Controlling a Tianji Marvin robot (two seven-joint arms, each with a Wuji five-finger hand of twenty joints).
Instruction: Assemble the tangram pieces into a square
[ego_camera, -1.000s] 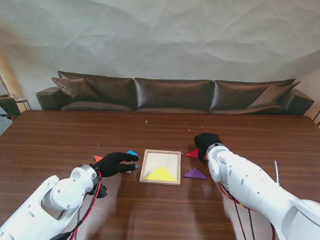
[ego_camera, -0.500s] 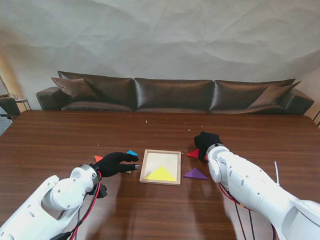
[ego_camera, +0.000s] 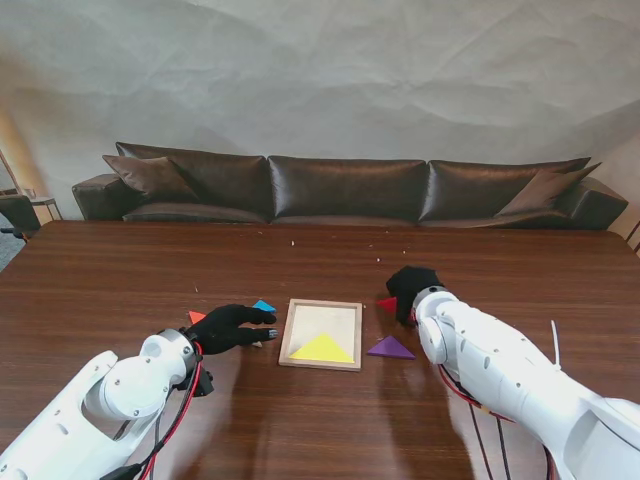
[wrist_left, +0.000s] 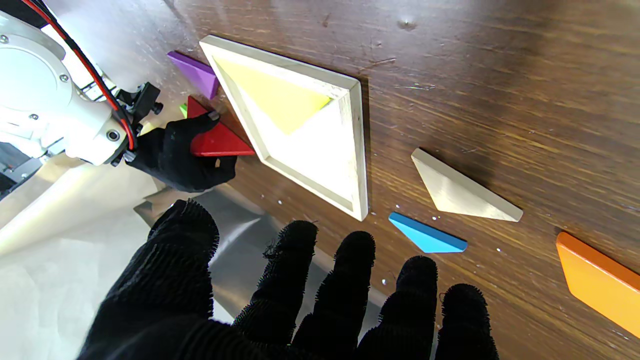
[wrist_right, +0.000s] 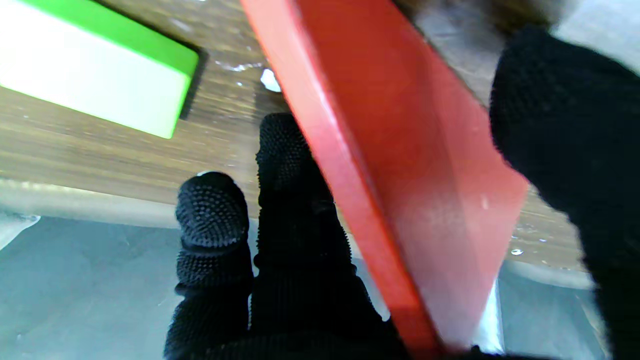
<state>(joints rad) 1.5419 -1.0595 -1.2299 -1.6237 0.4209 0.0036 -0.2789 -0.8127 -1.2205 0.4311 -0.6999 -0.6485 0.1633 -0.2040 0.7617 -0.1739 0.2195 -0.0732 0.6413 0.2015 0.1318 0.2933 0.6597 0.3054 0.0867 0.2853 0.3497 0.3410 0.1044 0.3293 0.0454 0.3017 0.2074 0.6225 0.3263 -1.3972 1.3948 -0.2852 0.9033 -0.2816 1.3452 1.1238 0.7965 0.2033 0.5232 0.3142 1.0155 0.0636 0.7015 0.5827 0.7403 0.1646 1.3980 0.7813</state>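
While the left robot hand (ego_camera: 232, 326) hovers spread and empty, the right robot hand (ego_camera: 411, 289) grips the red triangle (wrist_right: 425, 165).

Non-task stuff, referenced to the sofa (ego_camera: 345, 187): dark brown leather, long, spans nearly the full far edge of the wooden table (ego_camera: 120, 270), sits just behind it. Loose cushion (ego_camera: 150, 175) leaning at the sofa's left end, matching cushion (ego_camera: 545, 188) at its right end. Wrinkled off-white backdrop (ego_camera: 330, 80) hangs behind the sofa and fills everything over it. Small side table (ego_camera: 40, 203) just beyond the sofa's left arm, partly cut off. Table top in front of the sofa is dark-grained, with a few pale specks.
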